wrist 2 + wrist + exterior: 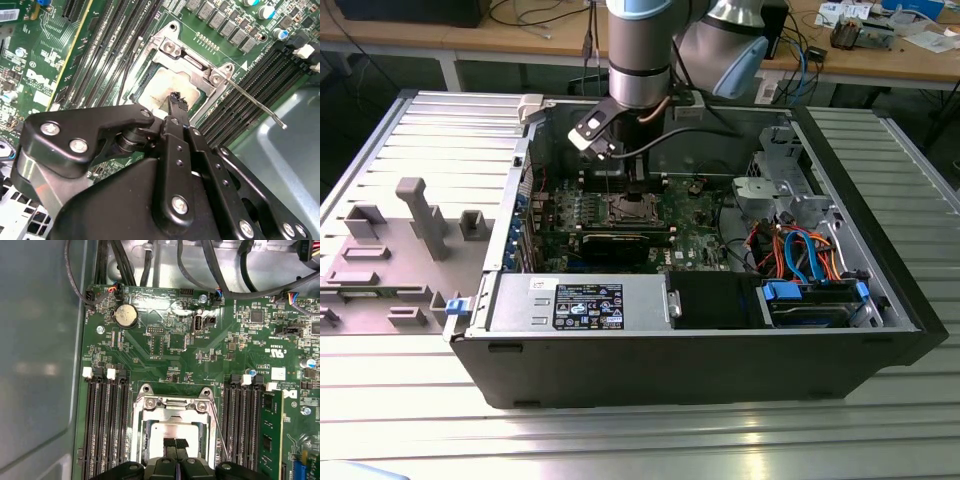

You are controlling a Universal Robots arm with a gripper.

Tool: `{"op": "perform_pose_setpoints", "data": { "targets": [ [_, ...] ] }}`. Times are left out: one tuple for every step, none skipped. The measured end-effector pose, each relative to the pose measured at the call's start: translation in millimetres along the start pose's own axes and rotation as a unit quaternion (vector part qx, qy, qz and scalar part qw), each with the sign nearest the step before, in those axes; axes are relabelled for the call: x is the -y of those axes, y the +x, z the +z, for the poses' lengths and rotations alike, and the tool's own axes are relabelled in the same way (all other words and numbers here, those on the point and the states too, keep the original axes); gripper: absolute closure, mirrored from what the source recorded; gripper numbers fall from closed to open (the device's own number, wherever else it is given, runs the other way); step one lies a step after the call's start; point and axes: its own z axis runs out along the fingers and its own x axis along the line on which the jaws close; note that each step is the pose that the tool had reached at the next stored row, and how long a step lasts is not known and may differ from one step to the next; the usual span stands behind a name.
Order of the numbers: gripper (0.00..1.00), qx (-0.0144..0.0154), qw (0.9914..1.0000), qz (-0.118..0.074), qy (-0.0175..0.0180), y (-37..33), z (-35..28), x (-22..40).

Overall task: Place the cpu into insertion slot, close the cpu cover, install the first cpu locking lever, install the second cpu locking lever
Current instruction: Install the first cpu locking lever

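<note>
The cpu (172, 430) lies inside the cover (172, 414) frame, right beneath the gripper (175, 444) (fingertips (169, 444) together, empty); contact is unclear, one edge hidden behind them.

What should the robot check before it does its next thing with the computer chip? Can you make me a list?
1. Cpu sitting under the cover's window: ok, its silver top shows.
2. Cpu cover lying flat around the chip: looks ok.
3. Locking lever clipped down: not ok, its free end sticks out loose.
4. Other locking lever clipped down: cannot tell.
5. Hand lined up over the cpu: ok, and it is shut.
6. Hand touching the cpu: cannot tell.
</note>
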Motion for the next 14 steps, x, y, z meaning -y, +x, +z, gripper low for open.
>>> {"op": "perform_pose_setpoints", "data": {
  "targets": [
    [0.89, 0.0, 1.0, 0.0, 0.0, -0.1, -1.5, 0.0],
    [0.89, 0.0001, 1.0, 0.0, 0.0, -0.1, -2.4, 0.0],
    [0.89, 0.0, 1.0, 0.0, 0.0, -0.1, -3.5, -0.1],
    [0.89, 0.0, 1.0, 0.0, 0.0, -0.1, -4.4, -0.1],
    [0.89, 0.0, 1.0, 0.0, 0.0, -0.1, -5.1, -0.1],
    [0.89, 0.0, 1.0, 0.0, 0.0, -0.2, -6.8, -0.2],
    [0.89, 0.0, 1.0, 0.0, 0.0001, -0.2, -8.3, -0.2],
    [0.89, 0.0, 1.0, 0.0, 0.0, -0.2, -9.6, -0.3],
    [0.89, 0.0, 1.0, 0.0, 0.0, -0.3, -10.5, -0.3],
    [0.89, 0.0, 1.0, 0.0, 0.0, -0.3, -11.6, -0.3],
    [0.89, 0.0, 1.0, 0.0, 0.0, -0.3, -12.7, -0.3],
    [0.89, 0.0, 1.0, 0.0, 0.0, -0.4, -13.8, -0.4],
    [0.89, 0.0, 1.0, 0.0, 0.0001, -0.4, -15.0, -0.5],
    [0.89, 0.0, 1.0, 0.0, 0.0001, -0.4, -16.8, -0.6]
  ]
}}
